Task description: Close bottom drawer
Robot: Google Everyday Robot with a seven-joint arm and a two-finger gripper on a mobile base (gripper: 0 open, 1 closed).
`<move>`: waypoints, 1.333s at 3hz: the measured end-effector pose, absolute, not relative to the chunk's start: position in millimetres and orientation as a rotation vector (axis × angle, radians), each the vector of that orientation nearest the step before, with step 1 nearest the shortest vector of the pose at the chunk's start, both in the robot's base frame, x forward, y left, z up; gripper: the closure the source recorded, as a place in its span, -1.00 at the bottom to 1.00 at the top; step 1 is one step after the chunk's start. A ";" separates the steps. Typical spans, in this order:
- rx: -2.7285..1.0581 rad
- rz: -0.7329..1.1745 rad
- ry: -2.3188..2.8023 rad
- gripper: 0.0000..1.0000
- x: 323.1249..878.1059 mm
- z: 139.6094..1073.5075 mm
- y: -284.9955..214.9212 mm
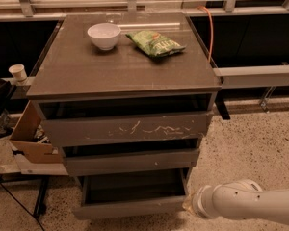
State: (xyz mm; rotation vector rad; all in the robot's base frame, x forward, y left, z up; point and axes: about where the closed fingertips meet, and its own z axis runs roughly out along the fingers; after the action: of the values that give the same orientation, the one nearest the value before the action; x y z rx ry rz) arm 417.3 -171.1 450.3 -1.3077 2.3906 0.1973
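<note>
A grey cabinet (pixel 120 71) with three drawers stands in the middle of the camera view. The bottom drawer (pixel 130 207) is pulled out, and its dark inside shows from above. The two drawers above it stick out a little. My white arm (pixel 245 206) comes in from the lower right. My gripper (pixel 189 205) is at the arm's tip, right against the right front corner of the bottom drawer, and is mostly hidden by the wrist.
A white bowl (pixel 104 35) and a green chip bag (pixel 155 42) lie on the cabinet top. A cardboard box (pixel 31 136) and a paper cup (pixel 18 72) are to the left. An orange cable (pixel 211 30) hangs behind. Speckled floor lies to the right.
</note>
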 end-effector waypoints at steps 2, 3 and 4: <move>-1.270 0.184 2.439 1.00 423.1 369.0 -185.4; -1.228 0.216 2.444 1.00 421.1 314.1 -180.2; -1.224 0.249 2.469 1.00 406.0 292.5 -176.7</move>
State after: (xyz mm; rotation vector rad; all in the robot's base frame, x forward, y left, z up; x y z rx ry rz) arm 406.0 -176.7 292.5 -1.2244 2.4688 0.2491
